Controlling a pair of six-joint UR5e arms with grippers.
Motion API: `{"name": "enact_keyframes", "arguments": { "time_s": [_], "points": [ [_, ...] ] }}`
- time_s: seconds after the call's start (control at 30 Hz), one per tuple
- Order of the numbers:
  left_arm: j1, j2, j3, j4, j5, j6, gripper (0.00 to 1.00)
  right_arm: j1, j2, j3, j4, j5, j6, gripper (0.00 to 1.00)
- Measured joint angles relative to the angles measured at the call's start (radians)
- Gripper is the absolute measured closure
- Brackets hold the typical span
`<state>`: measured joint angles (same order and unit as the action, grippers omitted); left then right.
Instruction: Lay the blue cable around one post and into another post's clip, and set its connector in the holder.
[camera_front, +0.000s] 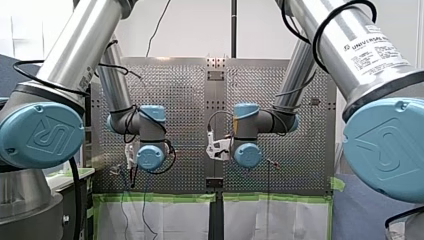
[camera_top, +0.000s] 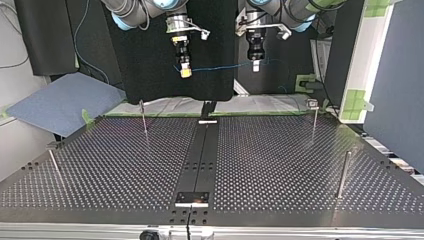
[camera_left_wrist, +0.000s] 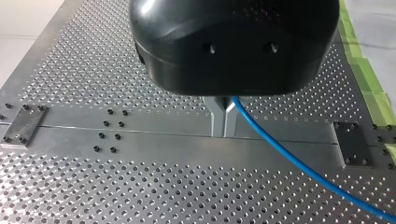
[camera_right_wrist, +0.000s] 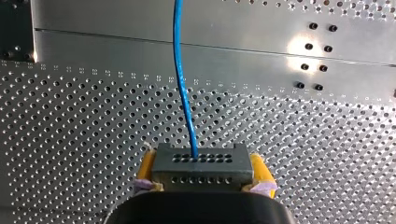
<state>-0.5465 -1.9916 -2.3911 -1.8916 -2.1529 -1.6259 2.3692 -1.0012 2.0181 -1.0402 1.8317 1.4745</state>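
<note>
The desk (camera_left_wrist: 140, 186) is shiny grey metal, full of tiny holes. Above the desk, the blue cable (camera_left_wrist: 289, 158) looks smooth and glossy, maybe plastic. My right claw (camera_right_wrist: 203, 170) has matt yellow pads (camera_right_wrist: 259, 170) holding a dull dark connector (camera_right_wrist: 201, 161).

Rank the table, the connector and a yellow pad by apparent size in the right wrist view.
1. Table, filling the view.
2. Connector, the cable running from it.
3. Yellow pad, a thin sliver beside it.
Nearness enlarges connector and pad.
</note>
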Motion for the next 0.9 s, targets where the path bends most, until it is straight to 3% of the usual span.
{"name": "enact_keyframes", "arguments": {
  "time_s": [0.73, 0.9],
  "points": [
    [0.0, 0.0, 0.0, 0.0, 0.0, 0.0, 1.0, 0.0, 0.0, 0.0, 0.0, 0.0, 0.0, 0.98],
    [-0.005, -0.02, 0.009, 0.016, 0.02, -0.001, 1.0, 0.0, -0.008, -0.001, 0.0, 0.001, 0.0, 0.98]
  ]
}}
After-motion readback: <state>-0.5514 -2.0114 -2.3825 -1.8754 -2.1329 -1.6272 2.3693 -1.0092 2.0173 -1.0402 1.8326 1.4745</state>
